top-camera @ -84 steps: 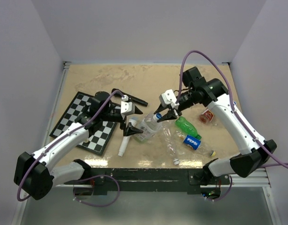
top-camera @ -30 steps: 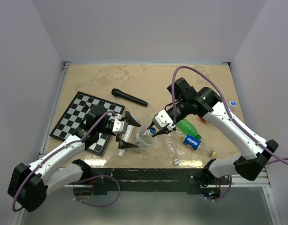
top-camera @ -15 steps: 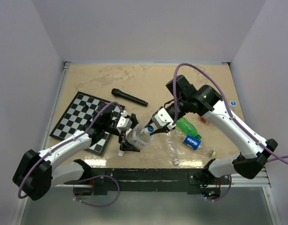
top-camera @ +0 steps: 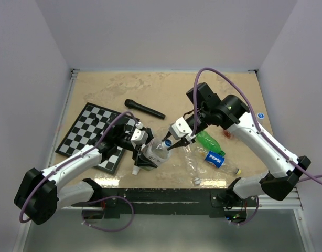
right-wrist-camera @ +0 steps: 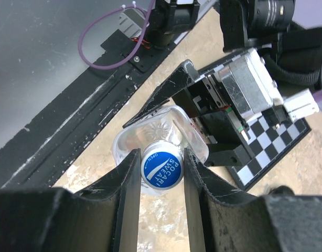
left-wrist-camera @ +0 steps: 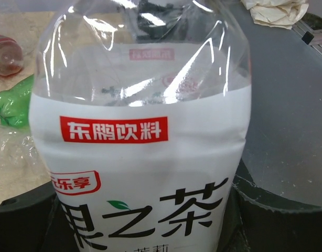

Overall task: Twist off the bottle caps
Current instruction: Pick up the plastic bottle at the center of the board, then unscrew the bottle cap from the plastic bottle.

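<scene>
Lighting: bright, diffuse, soft shadows. Glare streaks the clear bottle (left-wrist-camera: 150,73); the blue cap (right-wrist-camera: 162,169) is in focus.

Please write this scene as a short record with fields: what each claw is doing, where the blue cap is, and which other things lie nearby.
right claw: shut on the round blue plastic screw cap
left claw: fingers on both sides of the clear plastic bottle with a white label; cannot tell if they press it
blue cap: on the neck of that bottle
bottle pose: tilted, held between the two claws
lying nearby: green plastic bottle, black microphone, black-and-white chessboard, white tube
</scene>
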Available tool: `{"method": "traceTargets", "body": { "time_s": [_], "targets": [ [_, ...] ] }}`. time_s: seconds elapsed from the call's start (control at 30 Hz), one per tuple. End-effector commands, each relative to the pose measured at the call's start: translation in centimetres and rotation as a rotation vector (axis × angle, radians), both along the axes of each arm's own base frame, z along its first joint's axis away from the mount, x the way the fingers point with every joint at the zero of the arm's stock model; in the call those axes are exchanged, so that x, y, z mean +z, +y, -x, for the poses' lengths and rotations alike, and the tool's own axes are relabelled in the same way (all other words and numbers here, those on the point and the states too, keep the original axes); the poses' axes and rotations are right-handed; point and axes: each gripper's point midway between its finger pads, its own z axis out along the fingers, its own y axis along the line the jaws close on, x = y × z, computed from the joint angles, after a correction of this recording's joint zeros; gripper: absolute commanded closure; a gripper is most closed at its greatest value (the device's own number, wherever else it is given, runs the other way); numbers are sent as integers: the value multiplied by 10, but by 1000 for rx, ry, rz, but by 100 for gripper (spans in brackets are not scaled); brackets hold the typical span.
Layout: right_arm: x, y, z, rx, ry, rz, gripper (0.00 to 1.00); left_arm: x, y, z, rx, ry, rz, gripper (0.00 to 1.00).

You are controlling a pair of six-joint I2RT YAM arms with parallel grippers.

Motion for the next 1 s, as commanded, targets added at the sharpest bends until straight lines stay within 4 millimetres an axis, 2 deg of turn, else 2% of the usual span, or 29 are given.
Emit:
{"method": "traceTargets", "body": {
  "time_s": [0.0, 0.07, 0.13, 0.2, 0.27, 0.4, 0.43, 0.67, 0.83, 0.97],
  "targets": [
    [19, -3, -22, -175, 25, -31, 82, 21, -4, -14, 49, -127, 20, 100],
    [19, -7, -38, -279, 48, -34, 54, 23, -3, -26, 134, -158, 1, 100],
    [21, -15, -48, -345, 68, -49, 32, 21, 0, -38, 216, -179, -25, 100],
    [25, -22, -55, -397, 95, -69, 20, 21, 3, -53, 309, -202, -49, 100],
    [30, -29, -61, -443, 120, -87, 14, 23, 7, -66, 393, -222, -76, 100],
    [36, -46, -78, -555, 153, -106, 10, 33, 16, -88, 530, -259, -103, 100],
    [37, -50, -82, -591, 168, -113, 10, 27, 21, -90, 554, -244, -138, 100],
    [35, -67, -117, -823, 294, -156, 8, 35, 28, -107, 652, -283, -170, 100],
    [35, -65, -120, -859, 381, -163, 8, 45, 24, -120, 696, -318, -212, 100],
    [41, -65, -124, -906, 436, -163, 7, 43, 17, -127, 718, -299, -257, 100]
  ]
}}
